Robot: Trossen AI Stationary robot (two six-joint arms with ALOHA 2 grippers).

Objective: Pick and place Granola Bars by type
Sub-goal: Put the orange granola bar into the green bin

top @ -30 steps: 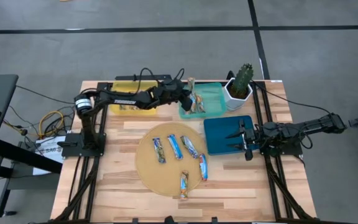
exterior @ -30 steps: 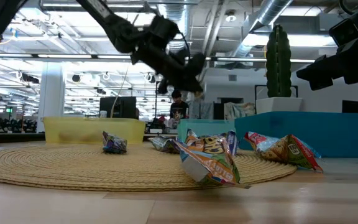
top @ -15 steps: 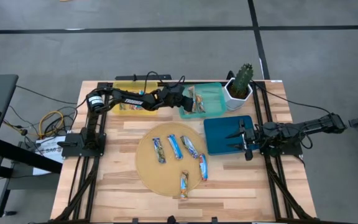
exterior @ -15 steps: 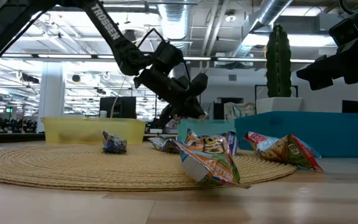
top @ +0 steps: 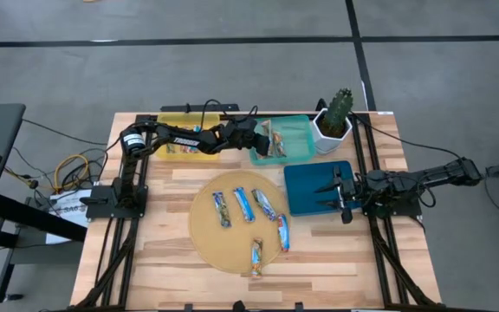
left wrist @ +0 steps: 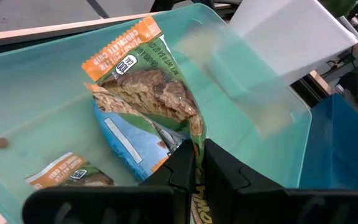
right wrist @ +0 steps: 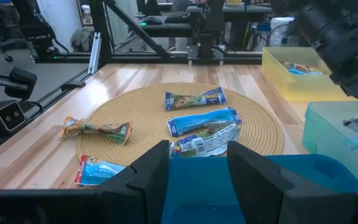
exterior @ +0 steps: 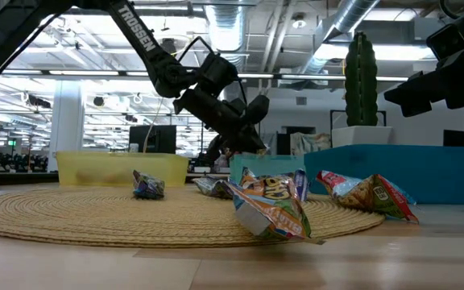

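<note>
My left gripper (top: 262, 139) reaches over the teal tray (top: 297, 139) at the far middle of the table, shut on an orange-and-green granola bar (left wrist: 145, 93). Another such bar (left wrist: 67, 177) lies on the tray's floor. Several granola bars (top: 249, 221), blue-and-white and orange, lie on the round woven mat (top: 210, 238). My right gripper (right wrist: 197, 168) waits open above the dark blue tray (top: 306, 186), with nothing between its fingers. My left gripper pinches the bar's near end (left wrist: 194, 146) between its two fingers, which slant down from the table's left side and lie along the bar. The bar points away from the fingers, its orange far end (left wrist: 123, 53) over the tray floor. Whether it rests there I cannot tell.
A yellow tray (top: 184, 146) with bars in it stands left of the teal tray. At the far right a cactus in a white pot (top: 334, 121) stands next to the teal tray. Bare wood lies along the table's near edge.
My left gripper has sunk toward the teal tray with the bar and rolled its wrist, then kept still. It has stayed shut on the bar.
</note>
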